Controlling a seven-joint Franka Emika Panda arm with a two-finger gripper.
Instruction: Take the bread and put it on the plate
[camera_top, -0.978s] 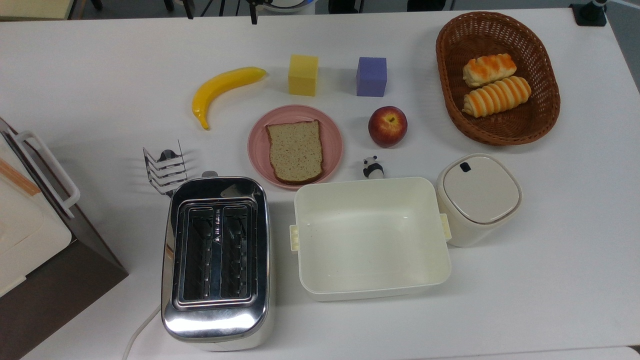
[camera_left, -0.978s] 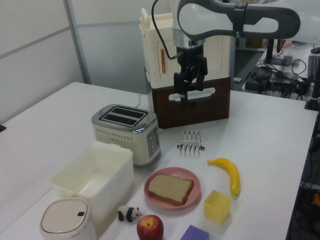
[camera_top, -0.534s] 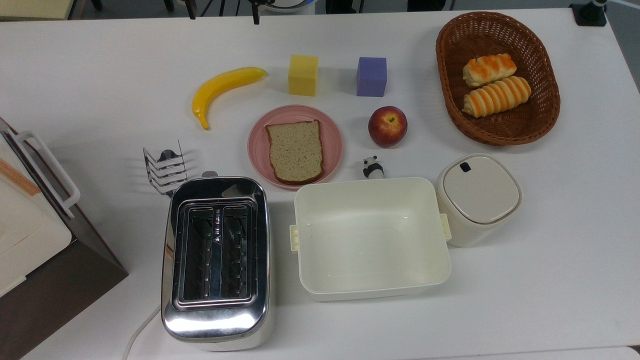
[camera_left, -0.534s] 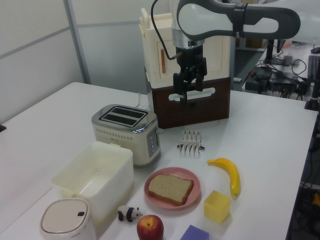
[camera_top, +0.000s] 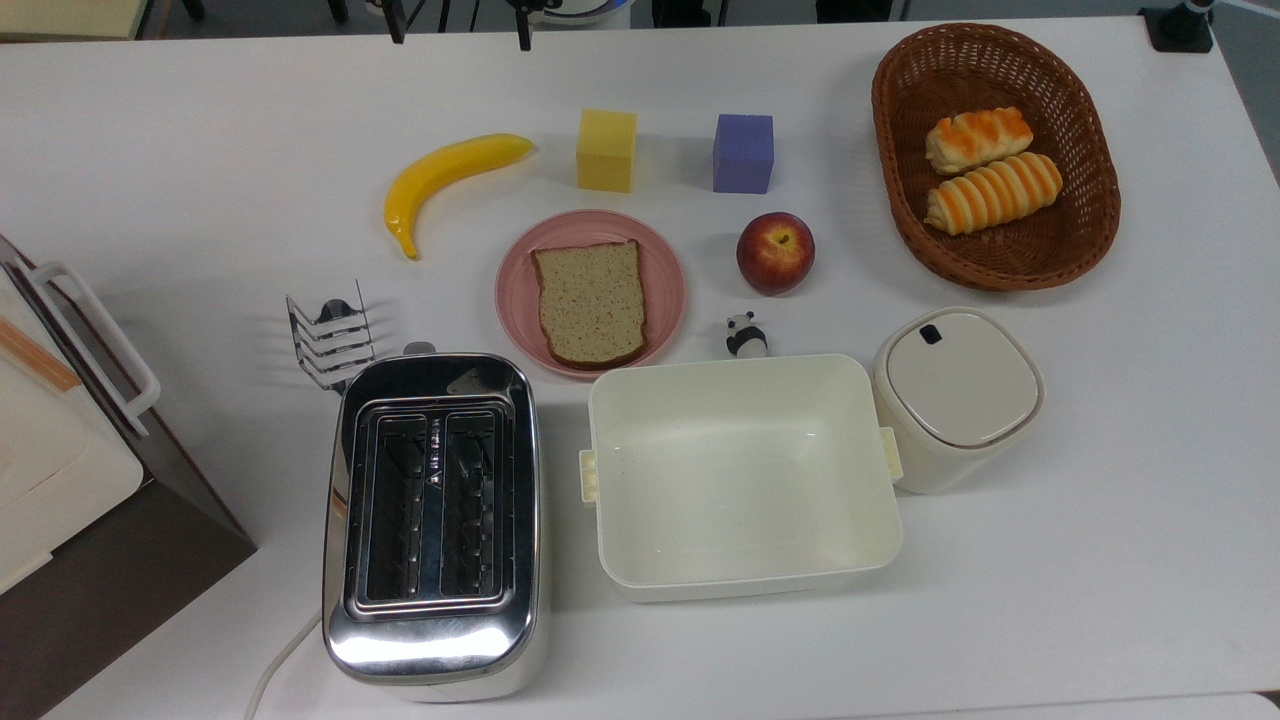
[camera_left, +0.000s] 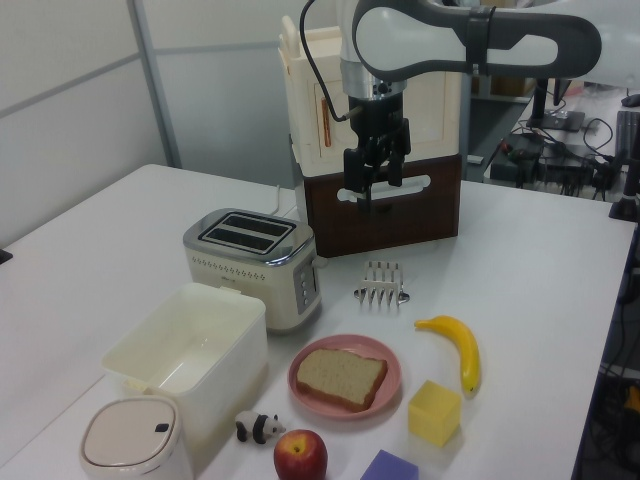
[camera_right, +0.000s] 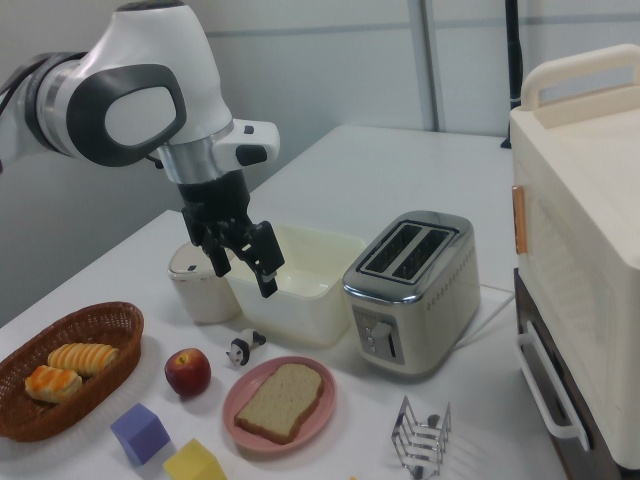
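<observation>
1. Only the arm has moved since the earlier left view: the gripper (camera_left: 373, 186) has drifted only a hair toward the left view's left, while everything on the table (camera_top: 180, 150) has kept its place.
2. Biggest on the table after the white and brown cabinet are the toaster (camera_top: 432, 520), its two slots empty, and the cream tub (camera_top: 740, 475), also empty; both sit just beside the plate, so a raised gripper stays out of their way.
3. High above the table, the gripper's fingers (camera_right: 268, 268) are wide open and hold nothing, which suggests the release is done.
4. The plate (camera_top: 520, 265) lies between the toaster and the apple (camera_top: 775, 252).
5. The bread (camera_top: 590, 303) lies flat on the plate, its far corner close to the rim beside the tub, fully supported by the plate. By the look of it, the task is finished.
</observation>
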